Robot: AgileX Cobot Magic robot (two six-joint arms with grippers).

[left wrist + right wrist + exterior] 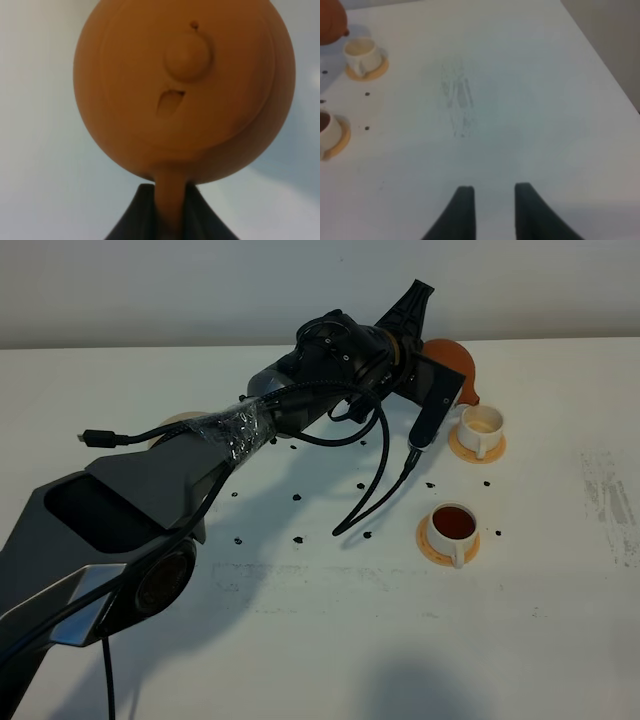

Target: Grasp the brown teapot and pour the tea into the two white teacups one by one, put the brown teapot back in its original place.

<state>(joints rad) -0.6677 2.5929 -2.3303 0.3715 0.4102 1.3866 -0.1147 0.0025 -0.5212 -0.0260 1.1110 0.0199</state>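
The brown teapot (455, 362) hangs tilted at the back of the table, its spout dipping toward the far white teacup (483, 422). My left gripper (428, 340) is shut on its loop handle (170, 200); lid and knob (189, 55) fill the left wrist view. The far teacup is empty, and the near teacup (453, 525) holds dark tea. Each stands on an orange coaster (440, 548). The beige disc (172, 422) shows partly behind my left arm. My right gripper (492, 192) hovers over bare table, fingers slightly apart, holding nothing. The right wrist view also shows the teapot (330, 20) and the far teacup (362, 52).
Several small dark specks (298, 498) dot the white table around the cups. Faint smudges (610, 500) mark the right side. My left arm and its cables (370, 480) stretch across the middle. A pale wall runs behind the table's far edge.
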